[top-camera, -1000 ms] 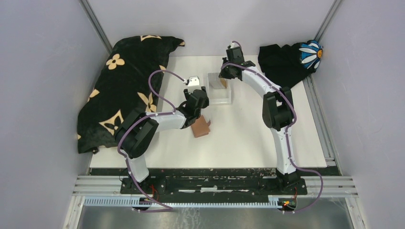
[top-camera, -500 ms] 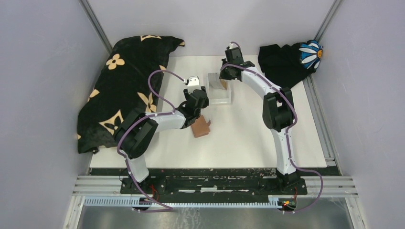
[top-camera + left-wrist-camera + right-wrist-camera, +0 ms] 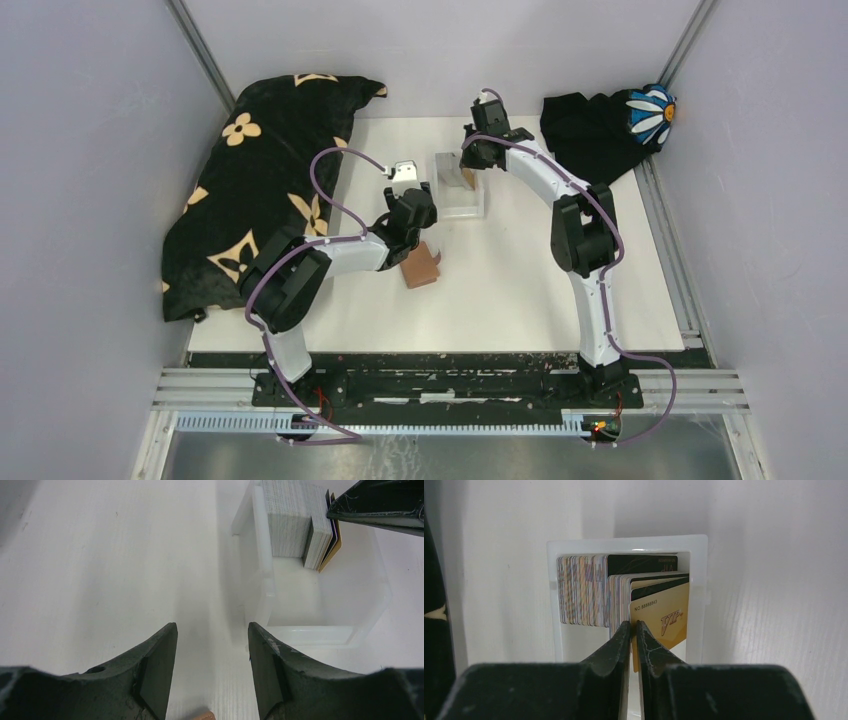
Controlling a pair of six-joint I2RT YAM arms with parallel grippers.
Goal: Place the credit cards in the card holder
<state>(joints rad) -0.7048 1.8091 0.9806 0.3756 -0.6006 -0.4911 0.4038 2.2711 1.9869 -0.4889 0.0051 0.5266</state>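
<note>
The right claw (image 3: 634, 624) dips into the white plastic tray (image 3: 552, 605), its jaws nearly pressed together. Its tips meet the front of the upright credit cards (image 3: 584, 587), but I cannot tell whether one is nipped. The left claw (image 3: 212, 630) stands spread above the table (image 3: 100, 555), with the tray ahead to its right. The tan card holder (image 3: 420, 267) lies just behind its fingers.

Reference: tray (image 3: 462, 213). Its far half is packed with cards (image 3: 584, 590) on edge; near half bare. Right gripper (image 3: 631, 626) sits at the stack's gold end, jaws a slit apart; grip unclear. Left of tray: left gripper (image 3: 212, 630), jaws apart and empty. Near-left: holder (image 3: 420, 266). Right of tray: bare table (image 3: 520, 270). Far left: black cloth (image 3: 265, 170). Far right: dark cloth (image 3: 590, 130).
</note>
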